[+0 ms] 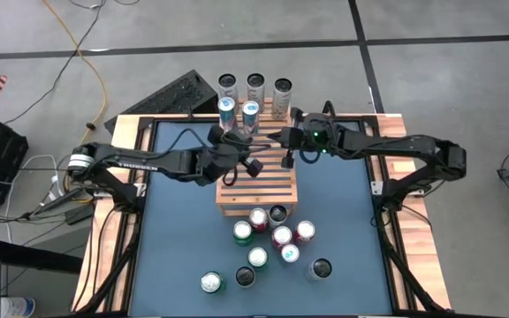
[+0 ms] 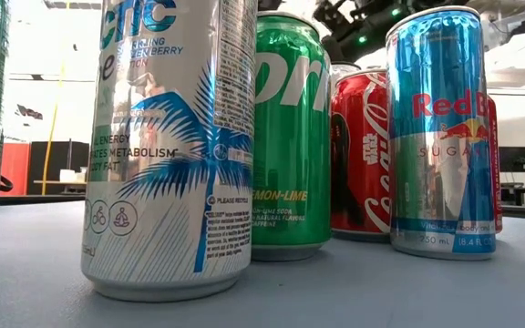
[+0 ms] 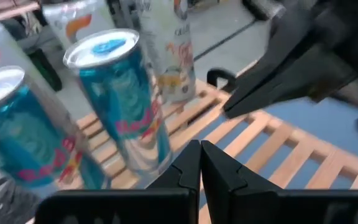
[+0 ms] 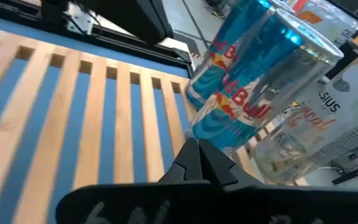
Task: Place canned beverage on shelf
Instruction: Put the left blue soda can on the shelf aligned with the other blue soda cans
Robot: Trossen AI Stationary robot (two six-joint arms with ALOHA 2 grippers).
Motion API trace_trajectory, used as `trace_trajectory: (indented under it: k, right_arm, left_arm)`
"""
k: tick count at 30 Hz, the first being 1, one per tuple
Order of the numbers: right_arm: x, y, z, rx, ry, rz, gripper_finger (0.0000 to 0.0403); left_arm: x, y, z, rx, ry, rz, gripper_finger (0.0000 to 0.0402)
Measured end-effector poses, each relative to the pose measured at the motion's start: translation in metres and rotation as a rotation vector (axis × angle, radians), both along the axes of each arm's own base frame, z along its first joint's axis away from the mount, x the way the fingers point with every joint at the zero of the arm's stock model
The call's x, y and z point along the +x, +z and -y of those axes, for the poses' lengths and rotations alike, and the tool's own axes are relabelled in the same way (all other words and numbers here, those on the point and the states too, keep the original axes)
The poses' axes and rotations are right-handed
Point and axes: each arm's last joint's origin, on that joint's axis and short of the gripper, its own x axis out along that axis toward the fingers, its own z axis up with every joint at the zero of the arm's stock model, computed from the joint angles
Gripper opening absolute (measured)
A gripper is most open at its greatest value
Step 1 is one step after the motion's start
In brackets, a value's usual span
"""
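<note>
Two robot arms meet over the shelf (image 1: 257, 181), both sets of fingers pinched together and holding nothing.

The left gripper (image 3: 200, 163) and right gripper (image 4: 197, 158) hover above the slats by two blue cans (image 1: 238, 113) standing at the shelf's far edge, seemingly placed already. More cans (image 1: 270, 237) wait clustered on the counter (image 1: 175, 238) just in front of the shelf, likely next.
</note>
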Motion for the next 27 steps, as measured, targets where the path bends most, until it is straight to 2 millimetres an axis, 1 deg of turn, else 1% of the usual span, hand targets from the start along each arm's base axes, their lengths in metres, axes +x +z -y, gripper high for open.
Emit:
trace_trajectory:
  k: [4,6,9,12,15,17,22,24,27]
  right_arm:
    - [0.007,-0.005,0.006,-0.016,0.034,0.024,0.0000]
    - [0.007,-0.005,0.006,-0.010,0.036,0.020,0.0000]
    - [0.005,0.000,-0.003,-0.004,0.057,0.025,0.0000]
    - [-0.003,0.014,-0.014,-0.016,0.075,0.056,0.0000]
    - [-0.019,0.029,-0.023,-0.015,0.023,0.068,0.0000]
    - [-0.033,0.041,-0.028,-0.013,-0.003,0.089,0.0000]
    - [-0.072,0.069,-0.036,-0.020,-0.070,0.159,0.0000]
    - [-0.085,0.075,-0.038,-0.028,-0.099,0.171,0.0000]
    - [-0.100,0.084,-0.041,-0.039,-0.126,0.198,0.0000]
  left_arm:
    - [0.003,-0.010,0.000,-0.002,0.062,-0.021,0.0000]
    - [0.006,-0.013,-0.002,-0.003,0.084,-0.014,0.0000]
    - [0.006,-0.014,-0.002,-0.001,0.104,-0.007,0.0000]
    - [0.006,-0.015,-0.002,0.003,0.168,0.023,0.0000]
    - [0.005,-0.014,-0.001,0.024,0.229,0.041,0.0000]
    - [0.005,-0.014,-0.001,0.023,0.231,0.048,0.0000]
    - [0.022,-0.027,0.003,0.010,0.204,0.089,0.0000]
    - [0.028,-0.029,0.007,0.022,0.196,0.121,0.0000]
    - [0.032,-0.029,0.013,0.046,0.232,0.161,0.0000]
